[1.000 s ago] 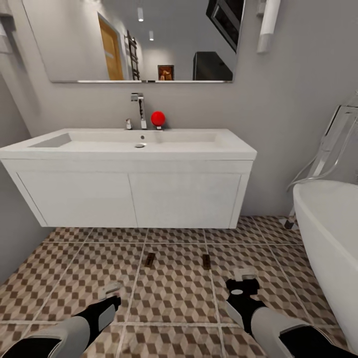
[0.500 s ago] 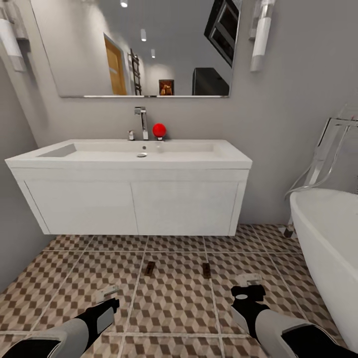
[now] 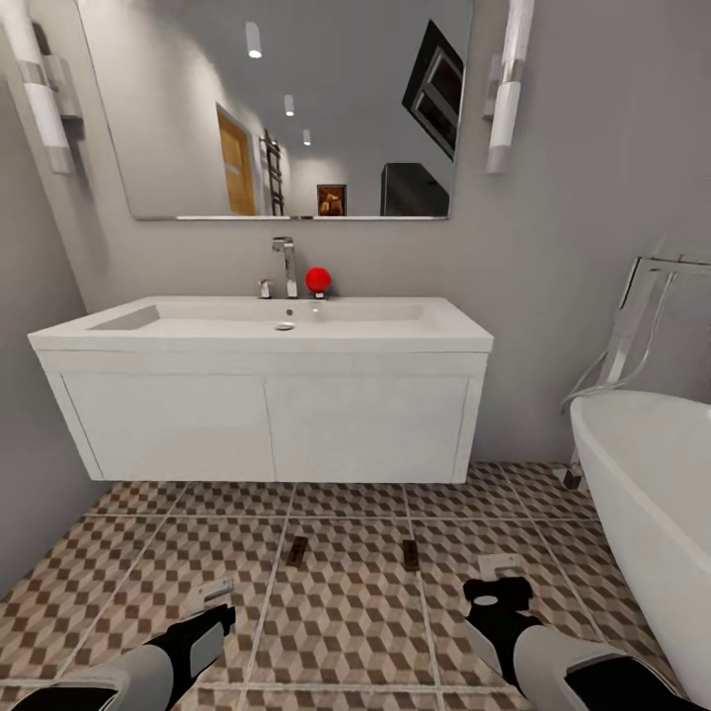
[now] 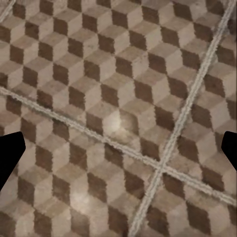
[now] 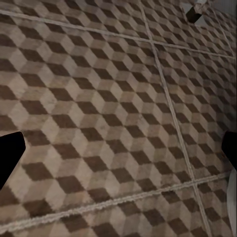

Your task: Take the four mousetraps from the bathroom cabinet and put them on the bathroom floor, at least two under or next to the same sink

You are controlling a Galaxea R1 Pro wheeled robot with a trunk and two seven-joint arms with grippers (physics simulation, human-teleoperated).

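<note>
From my head camera, two tiny flat brown wooden mousetraps lie on the cube-patterned brown, beige and white tiled bathroom floor (image 3: 346,602), in front of the wide white rectangular sink (image 3: 262,331) on its wall-hung two-door vanity. The left mousetrap (image 3: 295,551) and the right mousetrap (image 3: 410,555) sit side by side, apart from each other, a little out from the vanity's front edge. My left gripper (image 3: 215,595) hangs low over the tiles, nearer to me than the left trap and off to its left, not touching it. My right gripper (image 3: 499,570) hovers just beside the right trap, to its right and slightly nearer to me (from here I cannot tell how wide either one stands). A white oval bathtub (image 3: 642,494) stands at the right, and a small red ball (image 3: 317,279) rests by the chrome tap (image 3: 285,265).

From my left wrist, the two black fingertips (image 4: 10,153) sit far apart with nothing between them, over bare patterned tile.

From my right wrist, the black fingertips (image 5: 9,150) are likewise spread wide and empty, above tile and grout lines.
</note>
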